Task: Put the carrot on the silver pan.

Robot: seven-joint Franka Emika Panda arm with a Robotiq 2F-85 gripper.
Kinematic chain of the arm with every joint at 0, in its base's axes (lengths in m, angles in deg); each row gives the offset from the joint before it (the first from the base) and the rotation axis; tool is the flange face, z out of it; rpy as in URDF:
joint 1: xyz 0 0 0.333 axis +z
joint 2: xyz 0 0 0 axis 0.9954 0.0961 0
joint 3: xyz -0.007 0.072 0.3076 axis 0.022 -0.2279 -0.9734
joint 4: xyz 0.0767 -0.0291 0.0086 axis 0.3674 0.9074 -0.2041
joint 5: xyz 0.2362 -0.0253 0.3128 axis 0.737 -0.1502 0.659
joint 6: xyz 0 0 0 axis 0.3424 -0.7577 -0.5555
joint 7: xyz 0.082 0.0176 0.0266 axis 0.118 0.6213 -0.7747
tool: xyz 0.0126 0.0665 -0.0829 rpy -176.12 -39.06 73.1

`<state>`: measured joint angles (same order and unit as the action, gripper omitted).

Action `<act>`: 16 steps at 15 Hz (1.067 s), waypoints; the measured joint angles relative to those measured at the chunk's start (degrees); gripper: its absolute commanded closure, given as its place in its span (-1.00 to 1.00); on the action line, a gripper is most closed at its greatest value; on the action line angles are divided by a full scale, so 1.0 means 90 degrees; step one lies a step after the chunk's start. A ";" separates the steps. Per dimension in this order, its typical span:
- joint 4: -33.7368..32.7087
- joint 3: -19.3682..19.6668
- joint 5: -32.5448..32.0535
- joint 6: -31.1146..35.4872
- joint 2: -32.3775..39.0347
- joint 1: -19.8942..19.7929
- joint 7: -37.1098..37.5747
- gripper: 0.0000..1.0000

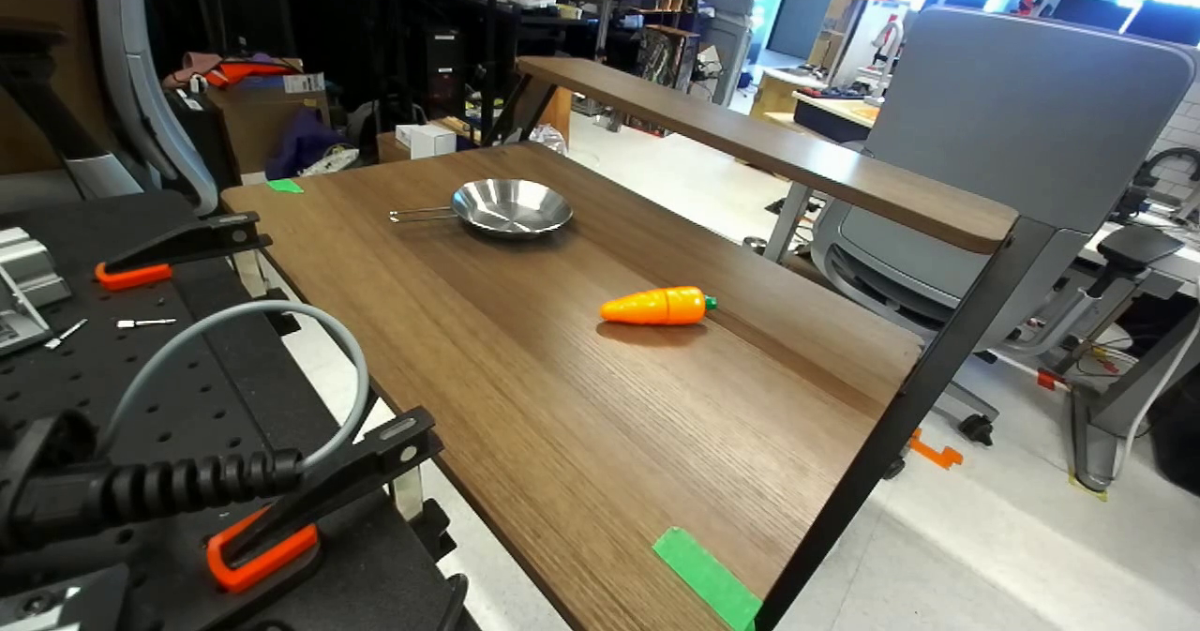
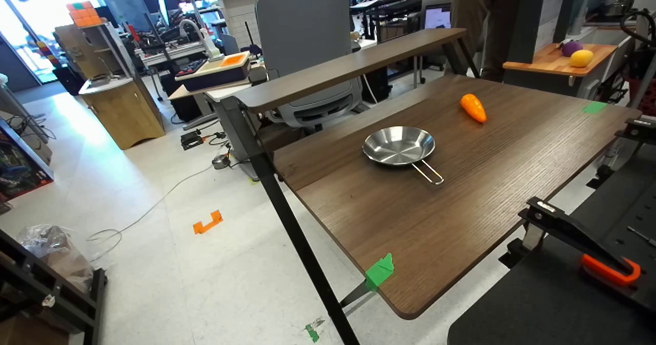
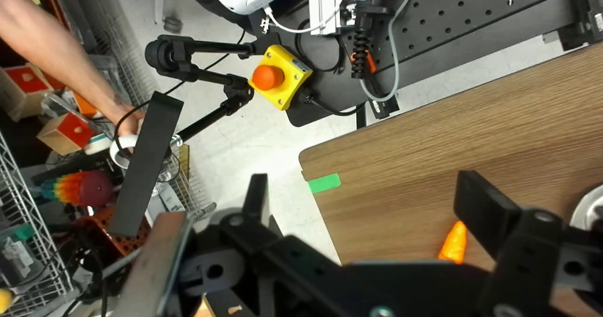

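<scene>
The orange carrot [image 1: 656,307] lies on its side on the wooden table, apart from the silver pan [image 1: 511,207]. Both exterior views show this: the carrot [image 2: 472,108] and the shiny round pan [image 2: 398,146] with its wire handle. My gripper [image 3: 362,184] appears only in the wrist view, high above a table corner, its jaws wide apart with nothing held. Below and beside the right-hand finger shows the tapered tip of the carrot [image 3: 454,245]; its rear end is hidden by the gripper body. A sliver of the pan [image 3: 586,211] peeks in at the right edge.
A raised wooden shelf [image 1: 769,148] runs along one long side of the table [image 1: 450,331]. Along the opposite side is a black perforated bench with orange-handled clamps [image 1: 262,547]. A yellow emergency-stop box [image 3: 280,77] sits beside the bench. A person's arm [image 3: 70,58] reaches in at the left.
</scene>
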<state>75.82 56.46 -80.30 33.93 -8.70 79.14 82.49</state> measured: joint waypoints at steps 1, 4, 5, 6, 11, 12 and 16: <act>-0.0151 0.0030 -0.0003 -0.0037 0.0214 -0.0028 0.0000 -1.00; -0.0662 0.0093 -0.0046 -0.0117 0.0908 -0.0035 0.0019 -1.00; -0.0842 0.0097 -0.0123 -0.0118 0.1135 -0.0035 0.0083 -1.00; -0.1030 0.0098 -0.0239 -0.0110 0.1354 -0.0033 0.0183 -1.00; -0.1930 0.0125 -0.0717 -0.0008 0.2214 0.0000 0.0716 -1.00; -0.2087 0.0149 -0.0776 0.0063 0.2363 0.0020 0.0808 -1.00; -0.2676 0.0310 -0.0898 0.0313 0.2987 0.0148 0.1120 -1.00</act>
<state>51.74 59.25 -88.38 36.75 18.18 80.47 92.57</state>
